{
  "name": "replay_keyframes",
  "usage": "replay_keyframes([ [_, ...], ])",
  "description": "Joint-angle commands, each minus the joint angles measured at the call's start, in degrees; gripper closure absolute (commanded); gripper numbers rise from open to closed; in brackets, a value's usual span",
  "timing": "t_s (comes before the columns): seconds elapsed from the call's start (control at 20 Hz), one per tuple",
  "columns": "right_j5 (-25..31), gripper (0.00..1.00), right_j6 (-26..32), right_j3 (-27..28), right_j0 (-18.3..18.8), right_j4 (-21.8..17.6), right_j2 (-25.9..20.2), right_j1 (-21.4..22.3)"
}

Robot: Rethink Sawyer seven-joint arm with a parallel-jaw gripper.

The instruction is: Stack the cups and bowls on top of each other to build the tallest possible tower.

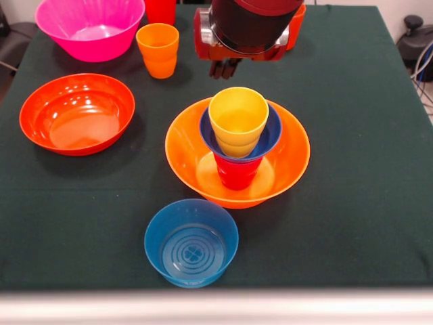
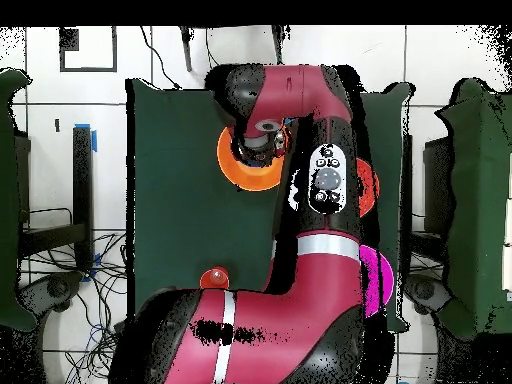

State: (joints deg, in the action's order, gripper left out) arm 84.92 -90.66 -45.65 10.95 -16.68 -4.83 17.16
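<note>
The tower stands mid-table: a big yellow-orange bowl [image 1: 287, 159] as base, a red cup [image 1: 236, 174] upright in it, a small dark blue bowl [image 1: 269, 139] on that cup, and a yellow cup [image 1: 237, 120] on top. My gripper [image 1: 225, 68] hangs just behind the tower, a little above the yellow cup's rim, and holds nothing that I can see. In the overhead view the gripper [image 2: 262, 145] is over the yellow-orange bowl [image 2: 236, 168], and the arm hides the stack. A light blue bowl [image 1: 191, 242] sits in front of the tower.
A wide orange-red bowl [image 1: 76, 113] lies at the left. A big pink bowl [image 1: 90, 27] and an orange cup [image 1: 157, 49] stand at the back left. A red cup [image 1: 160, 8] is at the top edge, and another cup [image 1: 296, 24] is partly behind the arm.
</note>
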Motion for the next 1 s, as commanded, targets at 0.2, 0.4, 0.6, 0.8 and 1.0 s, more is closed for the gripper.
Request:
replay_keyframes([
  [0.2, 6.0, 1.00, 8.3, -2.5, -0.9, -4.4, -1.5, -2.9],
  [0.4, 0.8, 1.00, 11.1, -1.8, -1.6, -7.5, -0.5, -2.4],
  [0.6, -6.8, 1.00, 13.4, -0.6, -2.4, -11.9, 0.4, -1.9],
  [0.8, -11.8, 1.00, 15.9, -0.6, -2.1, -14.1, -1.0, -1.1],
  [1.0, -13.4, 1.00, 19.0, 2.2, -1.3, -16.0, -2.6, -2.1],
])
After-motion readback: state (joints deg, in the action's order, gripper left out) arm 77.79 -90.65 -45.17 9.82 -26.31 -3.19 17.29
